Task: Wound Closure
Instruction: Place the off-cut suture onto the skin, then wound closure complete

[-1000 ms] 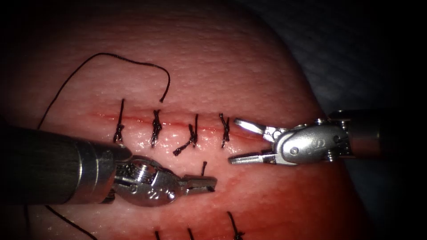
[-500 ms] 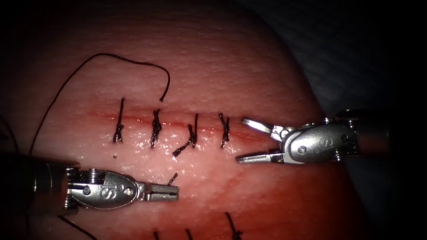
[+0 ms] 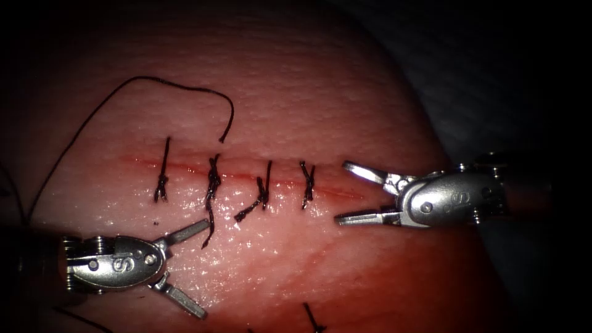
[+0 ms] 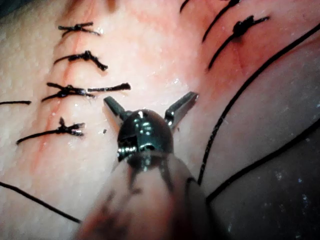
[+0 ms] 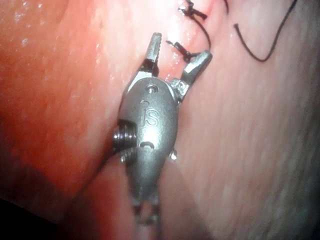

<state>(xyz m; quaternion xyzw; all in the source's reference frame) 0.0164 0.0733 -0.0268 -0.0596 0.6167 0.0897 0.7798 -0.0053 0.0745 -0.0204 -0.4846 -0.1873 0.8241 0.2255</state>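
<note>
Four knotted stitches [image 3: 213, 182] already sat across the cut [image 3: 333, 190] in the tissue [image 3: 296, 92], so mostly closed. Left tool [image 3: 185, 268] and right tool [image 3: 353, 192] both had fingers apart, holding nothing; loose thread [image 3: 179, 86] lay above; couldn't spot a needle

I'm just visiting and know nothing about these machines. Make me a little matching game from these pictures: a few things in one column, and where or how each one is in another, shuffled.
Things:
1. left gripper
2. right gripper
3. loose thread
4. knotted stitches

Places or states:
A. cross the cut in a row
B. open, holding nothing, at the cut's right end
C. lies curved on the tissue above the cut
D. open, holding nothing, below the cut on its left side

Pairs: 1-D, 2-B, 3-C, 4-A
</note>
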